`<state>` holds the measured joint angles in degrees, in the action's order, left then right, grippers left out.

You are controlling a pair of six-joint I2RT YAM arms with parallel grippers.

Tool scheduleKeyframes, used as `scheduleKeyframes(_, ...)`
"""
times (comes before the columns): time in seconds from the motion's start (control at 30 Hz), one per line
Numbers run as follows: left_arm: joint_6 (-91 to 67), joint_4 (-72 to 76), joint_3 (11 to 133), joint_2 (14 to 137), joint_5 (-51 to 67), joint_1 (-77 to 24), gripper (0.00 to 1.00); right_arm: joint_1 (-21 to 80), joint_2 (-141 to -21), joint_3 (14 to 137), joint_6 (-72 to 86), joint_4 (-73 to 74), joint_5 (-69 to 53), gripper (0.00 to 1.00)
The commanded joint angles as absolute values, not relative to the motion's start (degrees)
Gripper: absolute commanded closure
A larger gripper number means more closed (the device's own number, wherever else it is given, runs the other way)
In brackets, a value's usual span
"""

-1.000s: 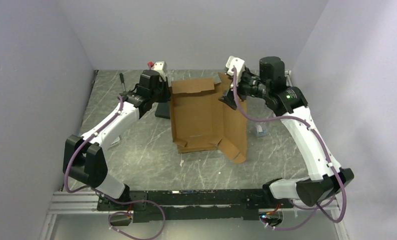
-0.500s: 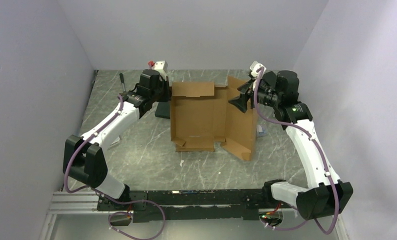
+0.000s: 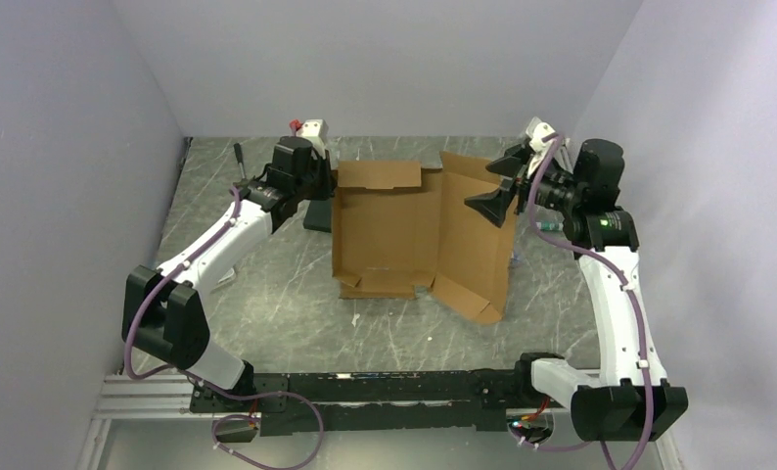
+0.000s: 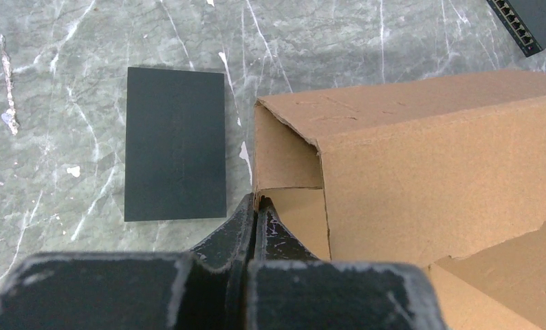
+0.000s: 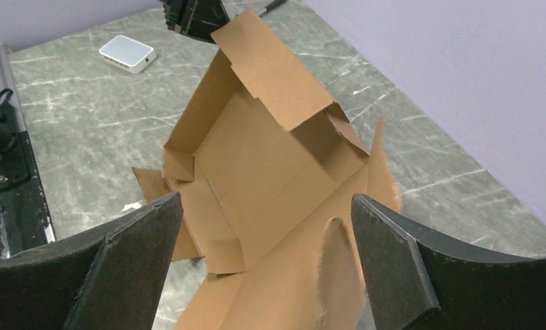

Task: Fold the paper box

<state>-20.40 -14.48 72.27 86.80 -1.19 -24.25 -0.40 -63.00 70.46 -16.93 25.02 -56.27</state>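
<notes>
The brown paper box [image 3: 389,230] lies open in the middle of the table, its walls partly raised and its big lid flap [image 3: 473,245] leaning out to the right. My left gripper [image 3: 329,184] is at the box's far left corner. In the left wrist view that gripper [image 4: 258,203] is shut on the top edge of the box's left wall [image 4: 287,151]. My right gripper [image 3: 480,186] hovers open over the lid flap's far end. From the right wrist, the gripper [image 5: 267,206] looks down on the box [image 5: 256,151] and holds nothing.
A flat black rectangle [image 4: 176,143] lies on the table just left of the box. A small white box [image 3: 312,129] sits at the left, nearer the front, and a dark tool [image 3: 238,155] at the back left. Small items [image 3: 515,257] lie right of the lid. Walls close in on three sides.
My right arm has drawn back to the right, away from the box's interior. The lid flap has swung outward to the right with it. The left arm has not moved.
</notes>
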Motion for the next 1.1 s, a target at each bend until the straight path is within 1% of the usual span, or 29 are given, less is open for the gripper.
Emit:
scheduleKeyframes(0.0,-19.59,-13.23,71.51,83.82,-1.97,-24.52,1.00,-3.08,-60.94,75.81,-19.35,29.86,-63.27,0.03)
scheduleKeyframes(0.23,-19.94,-12.28,70.37,82.67,-2.79,-24.52,1.00,-7.45,-59.35,77.04,-14.91,30.64,-57.04,0.01)
scheduleKeyframes(0.33,-20.02,-12.09,69.78,82.32,-3.13,-24.52,1.00,-9.28,-58.91,74.55,-11.16,27.23,-49.86,0.00)
scheduleKeyframes(0.4,-20.04,-12.05,69.56,82.19,-3.32,-24.52,1.00,-12.38,-58.92,70.79,-7.18,22.97,-47.87,0.01)
scheduleKeyframes(0.5,-19.96,-12.29,69.52,82.30,-3.49,-24.52,1.00,-19.92,-60.51,63.33,-1.77,15.50,-53.84,0.01)
scheduleKeyframes(0.6,-19.66,-12.30,69.53,82.31,-3.56,-24.52,1.00,-26.18,-64.34,58.27,-2.01,11.99,-59.33,0.01)
scheduleKeyframes(0.8,-19.17,-12.10,69.33,81.67,-3.79,-24.52,1.00,-32.16,-72.23,60.08,-12.15,16.53,-63.05,0.01)
scheduleKeyframes(0.93,-19.21,-11.64,68.47,81.00,-3.77,-24.52,1.00,-35.91,-79.25,60.98,-17.01,16.78,-70.36,0.01)
scheduleKeyframes(1.07,-18.87,-11.14,67.87,80.68,-3.54,-24.52,1.00,-35.81,-88.53,68.71,-31.12,30.62,-74.98,0.01)
